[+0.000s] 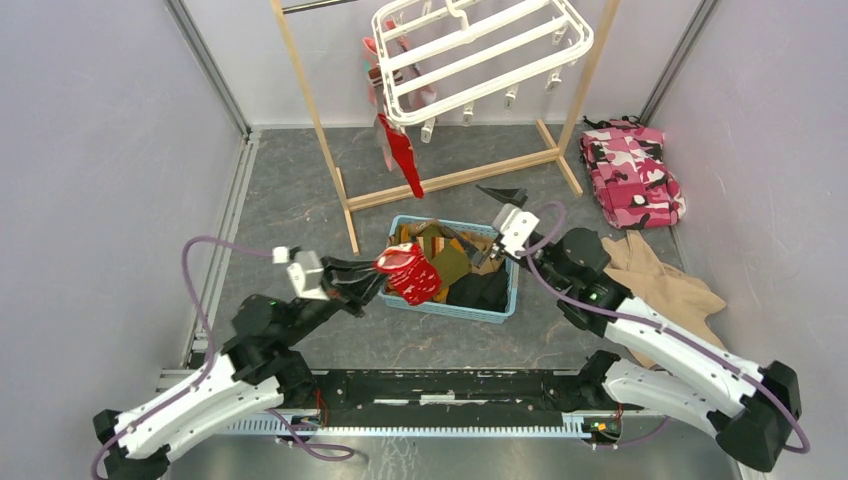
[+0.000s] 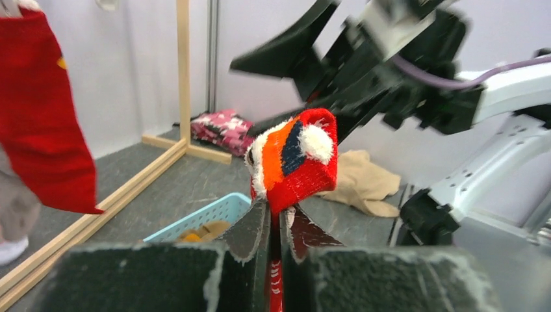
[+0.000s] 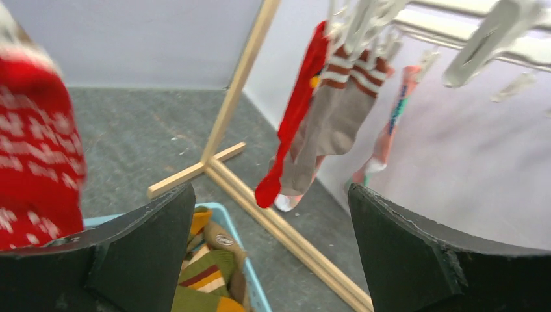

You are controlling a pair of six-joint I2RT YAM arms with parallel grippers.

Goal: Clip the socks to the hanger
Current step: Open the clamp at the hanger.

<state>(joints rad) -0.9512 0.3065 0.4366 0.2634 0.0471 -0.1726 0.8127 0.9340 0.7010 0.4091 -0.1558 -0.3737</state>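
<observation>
1. The wooden frame stand [image 1: 450,178] stands at the back of the table; it carries the hanger [image 1: 497,82] high enough that socks can dangle free below it.
2. The hanger hangs tilted, its near rim lower; that tilt turns the row of empty clips [image 1: 511,97] toward the arms.
3. A tan garment [image 1: 665,280] and a pink camouflage cloth [image 1: 632,170] lie off to the right, apart from the work, and seem to play no part in it.
4. The blue basket [image 1: 450,308] sits between the two arms, within reach of both; it holds the heap of unclipped socks [image 1: 450,260].
5. Clipped pieces hang at the hanger's left end: a red sock [image 3: 295,110], a grey-brown pair with striped cuffs [image 3: 331,117] and a salmon-pink one [image 3: 390,123]; filling from one end leaves the right-hand clips free.
6. A red patterned sock [image 2: 295,162] is lifted over the basket's near-left corner, bunched past the fingertips; I judge it is raised there so the other arm can take a free edge.
7. The left gripper [image 2: 276,214] has its jaws pressed together on that sock, pinching it low so the cloth stands above them.
8. The right gripper [image 3: 273,227] stands with jaws spread wide and nothing between them; it faces the hanger from above the basket's far-right side, near the held sock but not touching it.
</observation>
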